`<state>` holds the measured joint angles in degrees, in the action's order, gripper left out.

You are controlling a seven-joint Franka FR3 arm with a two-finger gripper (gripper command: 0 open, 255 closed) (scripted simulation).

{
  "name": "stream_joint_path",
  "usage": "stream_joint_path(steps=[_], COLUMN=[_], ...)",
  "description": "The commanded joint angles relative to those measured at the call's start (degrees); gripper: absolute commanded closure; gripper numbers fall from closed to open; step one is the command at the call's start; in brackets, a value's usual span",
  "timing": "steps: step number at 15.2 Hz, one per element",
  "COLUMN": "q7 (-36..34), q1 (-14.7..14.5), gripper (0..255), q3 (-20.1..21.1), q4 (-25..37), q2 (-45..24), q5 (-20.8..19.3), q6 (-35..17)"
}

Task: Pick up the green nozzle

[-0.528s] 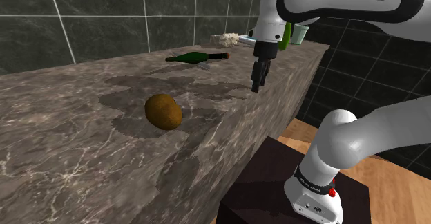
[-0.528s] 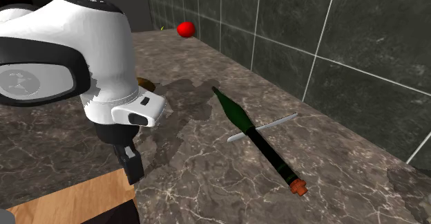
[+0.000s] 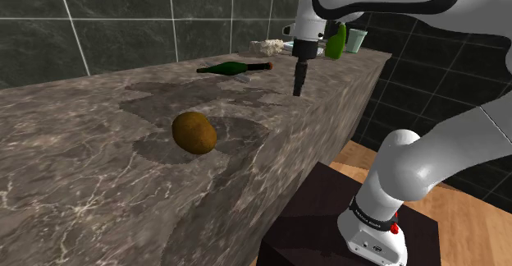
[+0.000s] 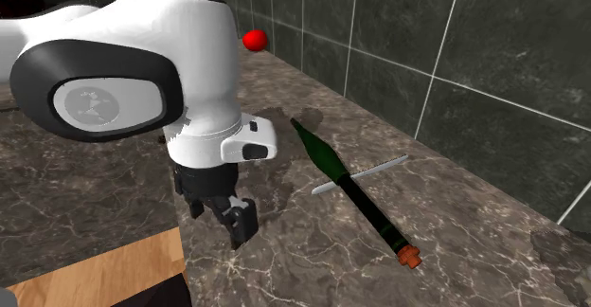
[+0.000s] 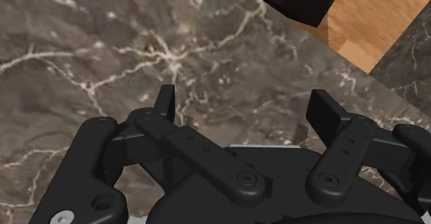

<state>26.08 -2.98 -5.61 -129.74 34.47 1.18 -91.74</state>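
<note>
Gripper (image 3: 298, 84) (image 4: 220, 222) (image 5: 245, 112): fingers spread and nothing between them. In the wrist view only the bare, veined dark marble of the counter (image 5: 103, 43) shows in the gap. It hangs fingers-down over the counter (image 3: 98, 141) (image 4: 303, 258), close to the edge on the stand's side.

Green nozzle (image 3: 336, 43): bright green, at the counter's far end in the shoulder view. It is partly hidden behind the arm's wrist and sits just beside a teal cup (image 3: 356, 39). It lies further toward that end than the gripper, apart from it and not held.

Dark green bottle (image 3: 233, 67) (image 4: 322, 153): on its side toward the wall-side edge, with an orange-red cap. A thin pale rod (image 4: 361, 174) crosses its neck; over or under, cannot tell.

Brown potato-like lump (image 3: 194, 132): mid-counter, well apart from the gripper.

Red ball (image 4: 254, 39): near the wall-side edge.

Pale lumpy item (image 3: 267, 46): near the far end, beyond the bottle.

Stand (image 3: 320, 215): dark box on a wooden floor.
</note>
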Motion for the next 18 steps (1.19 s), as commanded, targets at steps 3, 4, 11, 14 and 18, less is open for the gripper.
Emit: stream_joint_path(steps=[3,4,11,14,18], q7=[12.9,16.0,37.3,46.1,57.1], q1=[-2.3,-2.9,-6.4,-7.2,-7.6], gripper=[0,0,0,0,0], q3=[-3.8,-4.7,-9.1,-10.0,-10.2], q4=[6.4,8.3,23.5,31.2,42.6], q2=[-7.5,-9.4,-23.2,-29.4,-37.7], q5=[-1.8,-1.9,-0.3,1.6,4.6], q6=[-2.7,-3.1,-4.5,-4.0,-2.0])
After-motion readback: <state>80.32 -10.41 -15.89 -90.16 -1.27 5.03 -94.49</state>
